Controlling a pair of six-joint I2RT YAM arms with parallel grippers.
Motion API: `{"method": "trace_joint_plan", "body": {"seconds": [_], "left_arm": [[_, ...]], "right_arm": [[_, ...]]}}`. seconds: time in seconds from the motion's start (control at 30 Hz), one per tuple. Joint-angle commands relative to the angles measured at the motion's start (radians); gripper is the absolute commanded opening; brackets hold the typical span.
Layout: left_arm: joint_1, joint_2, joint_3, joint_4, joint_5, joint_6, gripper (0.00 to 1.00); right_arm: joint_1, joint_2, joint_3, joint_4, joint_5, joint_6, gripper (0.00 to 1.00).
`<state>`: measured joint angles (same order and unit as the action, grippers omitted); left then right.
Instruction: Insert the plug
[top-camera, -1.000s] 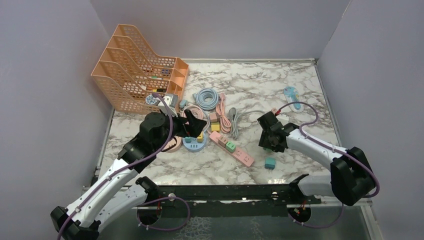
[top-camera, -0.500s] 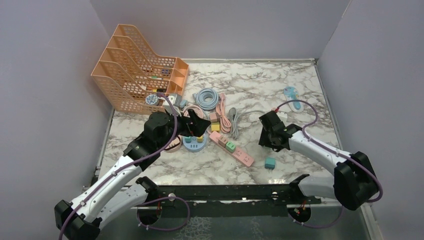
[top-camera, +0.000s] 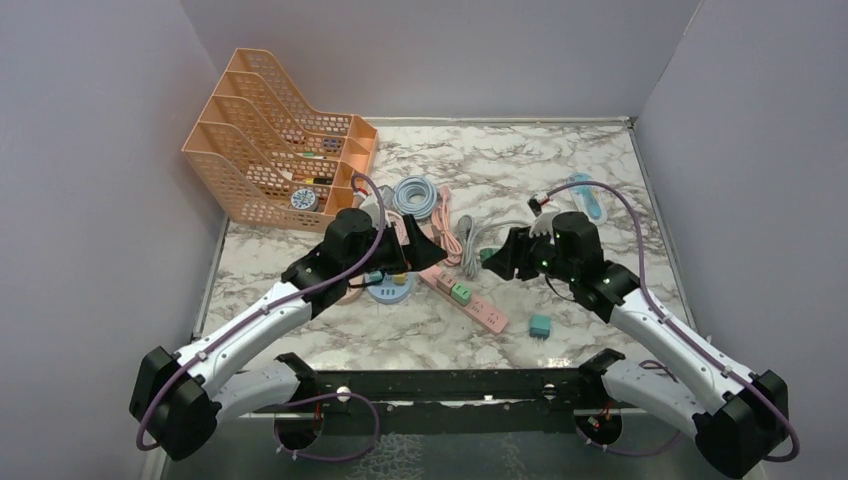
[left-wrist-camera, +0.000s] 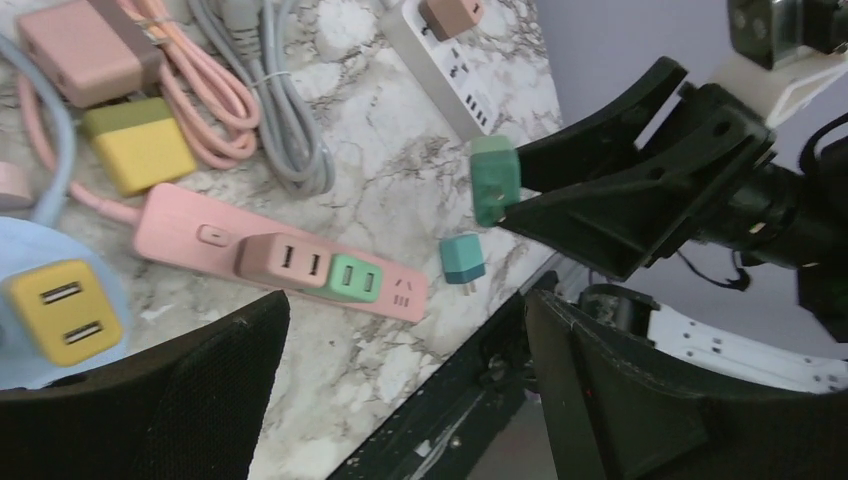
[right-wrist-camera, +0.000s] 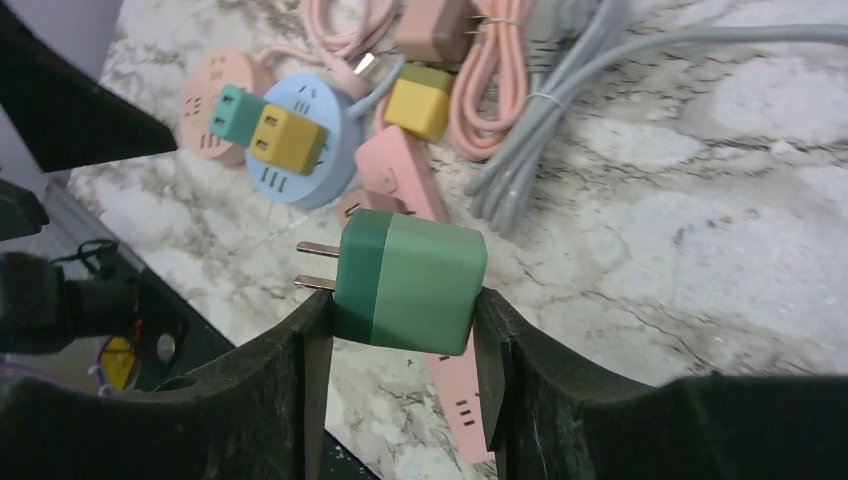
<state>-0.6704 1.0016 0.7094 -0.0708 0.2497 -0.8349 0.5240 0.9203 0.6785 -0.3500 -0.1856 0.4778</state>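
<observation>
Green plug (right-wrist-camera: 410, 282) — squarely within the right gripper (right-wrist-camera: 404, 305)

Marble table (top-camera: 600, 170), power strip (top-camera: 485, 312), cables (top-camera: 413, 195)

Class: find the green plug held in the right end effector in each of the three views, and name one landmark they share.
Top external: green plug near centre, beside the grey cable.
Left wrist: upper middle, above the small teal plug.
Right wrist: dead centre, prongs pointing left.
Shared landmark: the pink power strip.
</observation>
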Motion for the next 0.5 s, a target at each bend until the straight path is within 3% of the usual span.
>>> {"method": "trace_joint_plan", "body": {"seconds": [0.0, 0.27, 0.47], "left_arm": [[-0.03, 0.071, 0.089, 0.07, 0.073, -0.134, 0.89], [-0.08, 0.166, 0.118, 0.091, 0.072, -0.254, 0.86], [-0.111, 0.231, 0.108, 0.078, 0.083, -0.318, 0.71]], "right_arm": [[0.029, 0.021, -0.03, 0.156, -0.237, -0.063, 0.25], [0.116, 0.071, -0.013, 0.205, -0.261, -0.099, 0.25], [0.154, 0.105, 0.004, 0.221, -0.221, -0.102, 0.26]]}}
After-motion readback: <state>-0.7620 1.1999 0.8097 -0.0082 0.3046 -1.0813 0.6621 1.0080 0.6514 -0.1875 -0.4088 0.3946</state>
